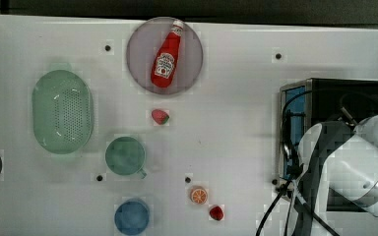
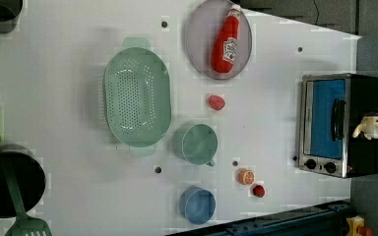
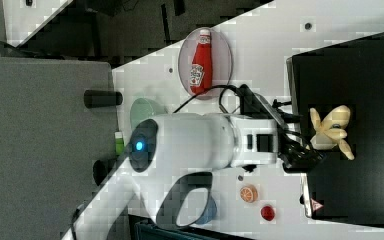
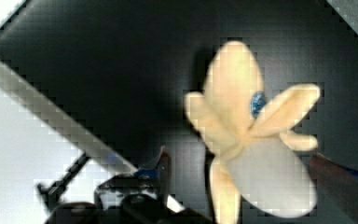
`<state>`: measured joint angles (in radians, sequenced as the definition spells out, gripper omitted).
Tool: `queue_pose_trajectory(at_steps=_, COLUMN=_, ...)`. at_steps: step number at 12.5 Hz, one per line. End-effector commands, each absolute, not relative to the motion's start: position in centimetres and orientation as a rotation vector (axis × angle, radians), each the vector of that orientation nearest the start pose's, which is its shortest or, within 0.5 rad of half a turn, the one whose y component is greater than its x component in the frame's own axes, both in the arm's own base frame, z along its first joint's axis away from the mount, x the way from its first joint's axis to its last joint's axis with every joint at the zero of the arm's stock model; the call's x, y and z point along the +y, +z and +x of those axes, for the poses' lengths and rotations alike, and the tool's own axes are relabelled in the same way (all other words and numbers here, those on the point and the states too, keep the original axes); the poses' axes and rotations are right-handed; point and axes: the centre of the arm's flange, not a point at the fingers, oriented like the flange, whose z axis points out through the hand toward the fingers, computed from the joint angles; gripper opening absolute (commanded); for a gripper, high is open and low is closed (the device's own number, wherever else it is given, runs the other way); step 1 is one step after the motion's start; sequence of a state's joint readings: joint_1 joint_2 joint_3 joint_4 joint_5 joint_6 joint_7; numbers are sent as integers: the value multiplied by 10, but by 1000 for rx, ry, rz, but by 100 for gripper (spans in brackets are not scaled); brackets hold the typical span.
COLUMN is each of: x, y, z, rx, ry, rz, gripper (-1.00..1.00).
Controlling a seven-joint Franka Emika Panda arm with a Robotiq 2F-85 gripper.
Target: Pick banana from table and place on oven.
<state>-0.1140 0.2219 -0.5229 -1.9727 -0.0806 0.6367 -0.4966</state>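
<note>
The pale yellow banana (image 3: 332, 130) lies on the black top of the oven (image 3: 365, 75), its cream peel strips splayed out. In the wrist view the banana (image 4: 247, 135) sits between the two dark fingers of my gripper (image 4: 240, 163), which stand wide apart; one finger (image 4: 164, 164) is clear of the fruit. My gripper (image 3: 314, 146) is open beside the banana in the right view. The left view has the banana (image 2: 369, 128) against the oven (image 2: 325, 123). In the top view my white arm (image 1: 344, 162) covers part of the oven (image 1: 344, 91) on the white table (image 1: 236, 123).
On the table are a ketchup bottle (image 1: 167, 54) on a grey plate (image 1: 140, 44), a green colander (image 1: 62, 111), a green cup (image 1: 124, 156), a blue cup (image 1: 132, 217), an orange slice (image 1: 198, 195) and two small red fruits (image 1: 160, 116) (image 1: 216, 212). A dark pot (image 2: 10, 179) holds a green spatula.
</note>
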Motion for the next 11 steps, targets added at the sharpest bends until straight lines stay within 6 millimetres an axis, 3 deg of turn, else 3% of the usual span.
queue_pose_trajectory(at_steps=1, x=-313, y=445, z=515, rx=1130, ry=-52, rz=-3107, gripper=100)
queue_pose_trajectory(at_steps=4, x=-217, y=495, z=531, rx=827, ry=188, rz=-3109, gripper=100)
queue_pose_trajectory(at_steps=7, x=-105, y=570, z=553, rx=1002, ry=-37, rz=-3021, gripper=100)
queue_pose_trajectory(at_steps=9, x=-42, y=596, z=548, rx=1153, ry=-106, rz=-2941, gripper=100)
queue_pose_trajectory(at_steps=11, x=-1, y=608, z=539, rx=1236, ry=-120, rz=-2898, gripper=100)
